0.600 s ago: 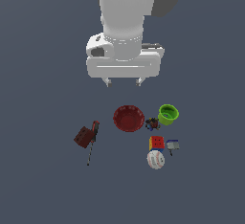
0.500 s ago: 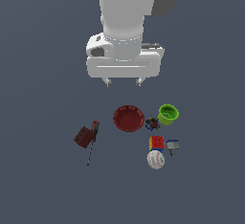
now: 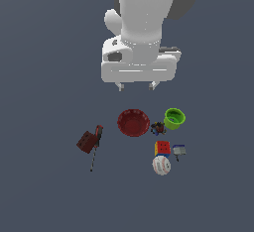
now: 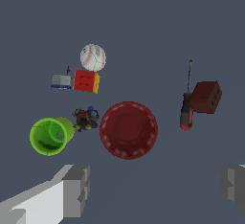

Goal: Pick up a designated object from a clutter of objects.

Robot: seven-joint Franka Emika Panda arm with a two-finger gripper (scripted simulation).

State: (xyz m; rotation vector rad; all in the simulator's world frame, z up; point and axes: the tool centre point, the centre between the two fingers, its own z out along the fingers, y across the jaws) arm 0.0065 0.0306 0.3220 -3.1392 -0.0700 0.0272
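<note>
Nothing on the floor has shifted since earlier. Spread wide, the gripper [image 3: 135,85] hangs empty above the red bowl [image 3: 133,123]; the dark cluster [image 4: 86,118] sits below, beside the green cup [image 4: 50,135].

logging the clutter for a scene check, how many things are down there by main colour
red or dark red: 3, bowl, screwdriver, block
green: 1, cup
white: 1, baseball
multicoloured: 2, cube, dark cluster
blue-white: 1, tiny item
total: 8
</note>
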